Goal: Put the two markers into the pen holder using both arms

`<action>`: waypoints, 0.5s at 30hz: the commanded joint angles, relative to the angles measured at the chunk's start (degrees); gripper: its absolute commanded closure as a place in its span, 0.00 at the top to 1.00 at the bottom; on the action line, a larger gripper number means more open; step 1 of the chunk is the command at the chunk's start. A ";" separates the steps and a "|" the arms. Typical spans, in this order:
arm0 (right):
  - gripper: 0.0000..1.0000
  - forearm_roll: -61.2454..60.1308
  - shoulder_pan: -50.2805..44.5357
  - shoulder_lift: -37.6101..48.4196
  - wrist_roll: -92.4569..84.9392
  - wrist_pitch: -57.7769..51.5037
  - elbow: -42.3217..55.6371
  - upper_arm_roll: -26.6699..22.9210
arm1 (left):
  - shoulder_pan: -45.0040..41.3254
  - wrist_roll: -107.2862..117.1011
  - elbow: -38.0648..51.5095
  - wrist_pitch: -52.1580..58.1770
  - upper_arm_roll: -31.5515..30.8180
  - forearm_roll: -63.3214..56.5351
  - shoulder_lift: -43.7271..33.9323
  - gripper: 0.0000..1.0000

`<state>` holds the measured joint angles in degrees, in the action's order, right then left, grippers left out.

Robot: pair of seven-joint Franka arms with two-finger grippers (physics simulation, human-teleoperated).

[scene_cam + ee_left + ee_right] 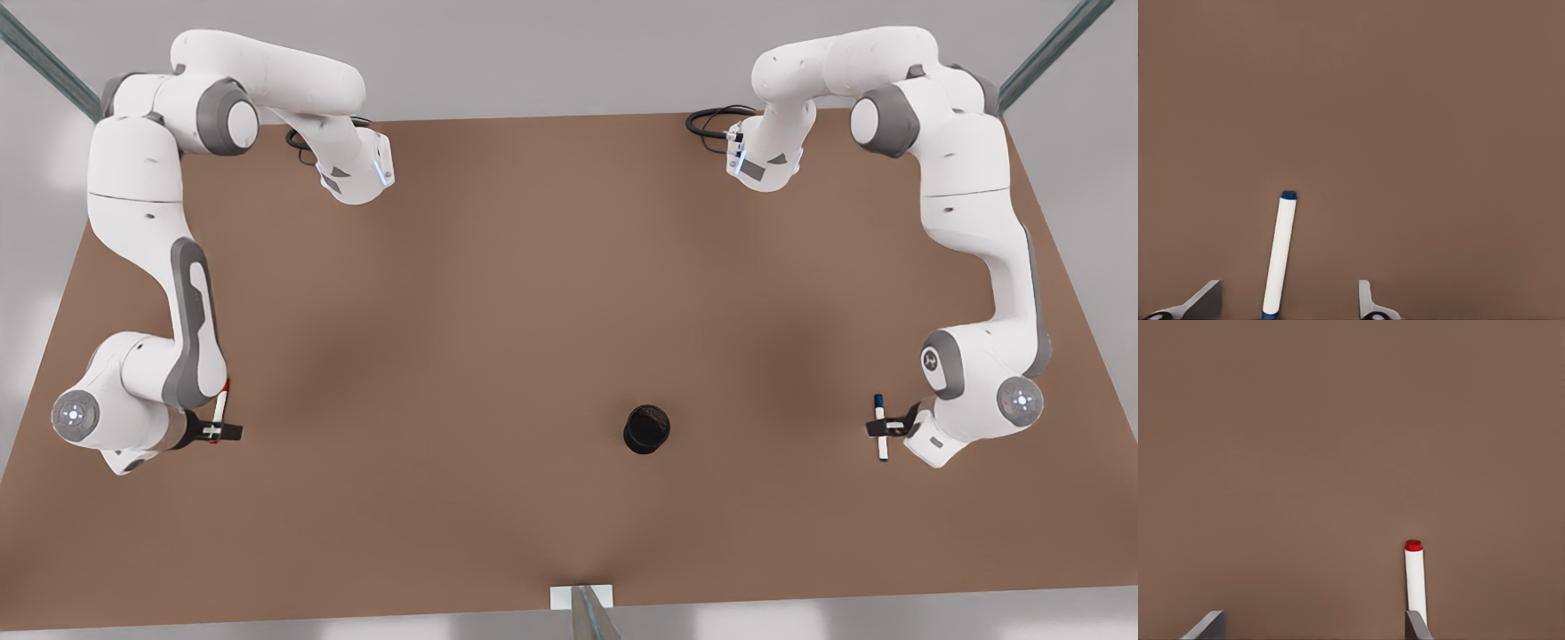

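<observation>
The left gripper (pixel 882 428) is at the front view's right, low over the brown table (pixel 498 293). Its fingers (pixel 1368 303) are spread, with the blue marker (pixel 880 427) lying between them, and seem not to touch it. The right gripper (pixel 216 431) is at the front view's left, over the red marker (pixel 220 409), also spread; one finger (pixel 1417 627) is just beside the barrel, perhaps touching. The pen holder (pixel 646 428) stands upright between the two, nearer the blue marker, well apart from both.
</observation>
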<state>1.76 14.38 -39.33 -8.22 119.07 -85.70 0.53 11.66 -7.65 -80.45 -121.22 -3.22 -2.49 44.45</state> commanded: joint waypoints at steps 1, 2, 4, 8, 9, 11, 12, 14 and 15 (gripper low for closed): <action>1.00 -0.09 0.65 -0.66 -6.28 3.63 0.00 0.00 | 0.56 -10.89 0.03 -3.75 -0.03 -0.07 1.08 1.00; 1.00 -0.09 1.00 -1.18 -6.46 3.63 0.00 0.00 | 0.82 -11.67 0.03 -4.20 -0.03 0.20 1.52 1.00; 1.00 0.00 1.62 -1.80 -7.95 3.63 -0.88 0.00 | 0.74 -13.00 0.12 -5.34 -0.20 0.12 2.57 1.00; 1.00 0.35 3.38 -2.86 -9.36 4.24 -1.58 0.00 | 0.82 -14.06 0.47 -7.36 -0.21 -0.15 3.80 0.90; 1.00 0.35 3.64 -3.56 -10.50 5.04 -1.76 0.00 | 0.82 -14.14 0.56 -8.06 -0.21 -0.23 4.42 0.90; 0.96 0.96 4.43 -3.91 -11.65 5.21 -2.19 -0.09 | 0.82 -14.23 1.26 -8.33 -0.21 -0.41 5.03 0.90; 0.93 2.28 4.52 -4.18 -11.65 5.48 -2.37 0.00 | 0.91 -15.55 1.44 -8.42 -0.29 -0.24 5.39 0.90; 0.89 2.37 5.13 -4.35 -12.70 5.56 -2.98 0.00 | 1.26 -16.17 1.61 -8.42 -0.29 -0.24 5.73 0.80; 0.87 2.37 5.49 -4.35 -12.79 5.65 -3.51 0.00 | 1.26 -16.17 1.96 -8.42 -0.29 -0.24 6.09 0.78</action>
<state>3.61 19.65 -43.70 -13.94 123.86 -89.09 0.52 12.87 -15.99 -78.68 -128.38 -3.51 -2.65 50.45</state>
